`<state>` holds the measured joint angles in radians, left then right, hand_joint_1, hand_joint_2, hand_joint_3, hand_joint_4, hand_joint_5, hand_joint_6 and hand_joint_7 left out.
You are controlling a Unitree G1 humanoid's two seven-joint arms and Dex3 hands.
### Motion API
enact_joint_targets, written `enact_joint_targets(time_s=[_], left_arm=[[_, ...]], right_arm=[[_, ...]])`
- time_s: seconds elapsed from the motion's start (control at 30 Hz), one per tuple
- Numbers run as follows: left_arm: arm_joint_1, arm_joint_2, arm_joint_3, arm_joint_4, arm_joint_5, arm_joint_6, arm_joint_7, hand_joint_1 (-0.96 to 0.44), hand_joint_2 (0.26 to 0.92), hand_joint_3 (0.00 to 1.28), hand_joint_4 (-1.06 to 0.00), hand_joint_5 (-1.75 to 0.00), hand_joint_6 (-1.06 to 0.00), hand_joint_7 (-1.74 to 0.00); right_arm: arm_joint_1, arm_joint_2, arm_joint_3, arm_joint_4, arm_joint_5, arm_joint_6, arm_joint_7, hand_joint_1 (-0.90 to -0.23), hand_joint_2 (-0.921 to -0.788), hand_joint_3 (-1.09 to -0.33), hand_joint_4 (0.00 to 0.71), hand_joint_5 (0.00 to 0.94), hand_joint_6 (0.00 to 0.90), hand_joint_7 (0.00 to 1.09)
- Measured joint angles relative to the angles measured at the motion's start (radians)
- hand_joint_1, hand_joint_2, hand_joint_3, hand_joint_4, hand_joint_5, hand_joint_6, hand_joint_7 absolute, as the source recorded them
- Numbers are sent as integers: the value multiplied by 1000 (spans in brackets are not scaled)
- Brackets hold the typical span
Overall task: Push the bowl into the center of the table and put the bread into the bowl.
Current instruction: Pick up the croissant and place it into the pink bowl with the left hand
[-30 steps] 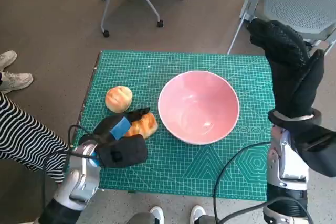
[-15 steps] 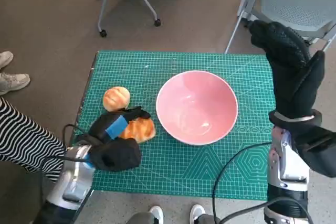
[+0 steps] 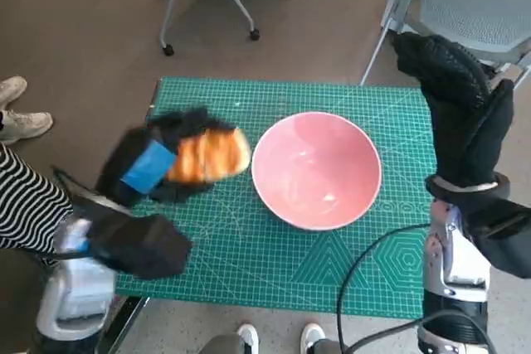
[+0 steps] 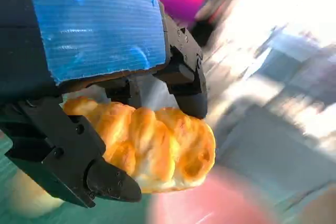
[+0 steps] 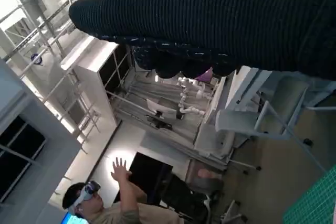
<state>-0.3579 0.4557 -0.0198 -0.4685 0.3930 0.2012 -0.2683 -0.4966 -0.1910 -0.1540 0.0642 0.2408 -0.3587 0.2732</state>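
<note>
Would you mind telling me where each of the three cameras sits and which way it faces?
Head view: on the robot's head, looking steeply down at the green mat and pink bowl; both forearms and hands show.
Left wrist view: behind the left hand, facing the braided bread it holds.
Right wrist view: behind the raised right hand, facing the room.
Head and left wrist views share the bread.

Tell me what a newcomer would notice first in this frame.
The left hand, black with blue tape, holds a golden bread above the green mat, just beside the pink bowl. The bowl sits empty near the mat's middle. The gloved right hand stands raised at the table's right edge, holding nothing.
</note>
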Motion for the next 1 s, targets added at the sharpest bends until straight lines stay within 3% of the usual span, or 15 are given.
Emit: enact_joint_targets(time_s=[0.07, 0.17, 0.2, 0.43, 0.57, 0.63, 0.73, 0.9, 1.0], left_arm=[[-35, -9, 1, 1, -15, -23, 7, 3, 427, 882, -744, -1331, -721, -1262], [-96, -33, -13, 21, -20, -75, 22, 2, 381, 981, -714, -1382, -704, -1340], [-113, -39, -19, 29, -20, -88, 27, 4, 372, 1002, -716, -1450, -704, -1281], [-211, -85, -106, 114, -6, -155, 30, 8, 399, 932, -767, -1463, -728, -1113], [-257, -112, -157, 159, 5, -162, 19, 5, 525, 672, -847, -1246, -735, -1045], [-280, -129, -187, 194, 9, -167, 13, 3, 650, 439, -883, -1106, -725, -1034], [-310, -154, -227, 274, 22, -199, 13, 2, 757, 251, -894, -1024, -698, -1060], [-340, -182, -273, 448, 26, -270, 14, 0, 834, 143, -862, -1039, -655, -1089], [-345, -195, -290, 541, 25, -298, 10, 0, 891, 118, -775, -1146, -563, -1154]], right_arm=[[0, 0, 0, 0, 0, 1, 0, -700, -921, -705, 202, 0, 106, 510], [0, -1, -1, 0, 0, 1, 0, -700, -921, -706, 199, 0, 103, 510], [0, -2, -1, -1, 0, 1, 0, -701, -921, -706, 198, 0, 102, 510], [1, -2, -3, -2, 0, 1, 0, -708, -921, -706, 194, 0, 96, 511], [3, -3, -4, -4, -1, 1, 0, -710, -921, -706, 191, 0, 93, 512], [5, -4, -5, -6, -1, 1, 0, -710, -921, -706, 190, 0, 91, 513], [6, -4, -4, -8, -1, 1, 0, -710, -921, -706, 187, 0, 87, 513], [9, -6, -6, -12, -1, 1, 0, -716, -921, -705, 181, 0, 80, 514], [12, -7, -9, -17, -1, 1, 0, -717, -921, -705, 180, 0, 78, 516]])
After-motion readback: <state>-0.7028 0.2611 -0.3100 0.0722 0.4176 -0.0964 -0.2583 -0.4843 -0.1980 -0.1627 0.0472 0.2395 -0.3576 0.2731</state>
